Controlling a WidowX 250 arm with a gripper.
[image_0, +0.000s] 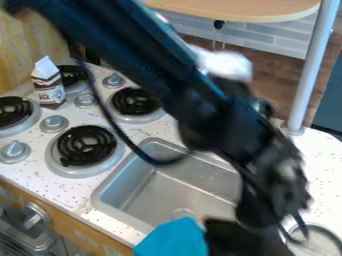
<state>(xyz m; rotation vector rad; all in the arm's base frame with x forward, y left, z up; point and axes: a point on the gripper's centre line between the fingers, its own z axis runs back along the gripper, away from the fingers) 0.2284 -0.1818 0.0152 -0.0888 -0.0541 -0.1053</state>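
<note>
Hanging at the bottom edge, the black gripper (235, 237) is blurred and partly cut off, its jaws' state impossible to tell. Just beside it, overlapping the near side of the sink (125, 181), the blue cloth (172, 239) is cropped below, leaving its direction and long axis unclear.

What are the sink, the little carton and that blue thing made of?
Sink: probably metal, satin grey with soft reflections, though painted plastic is possible.
Carton: likely coated card, given its folded, peaked top and printed sides.
Blue thing: perhaps cloth, looking matte and soft-edged; I can't be sure.
</note>
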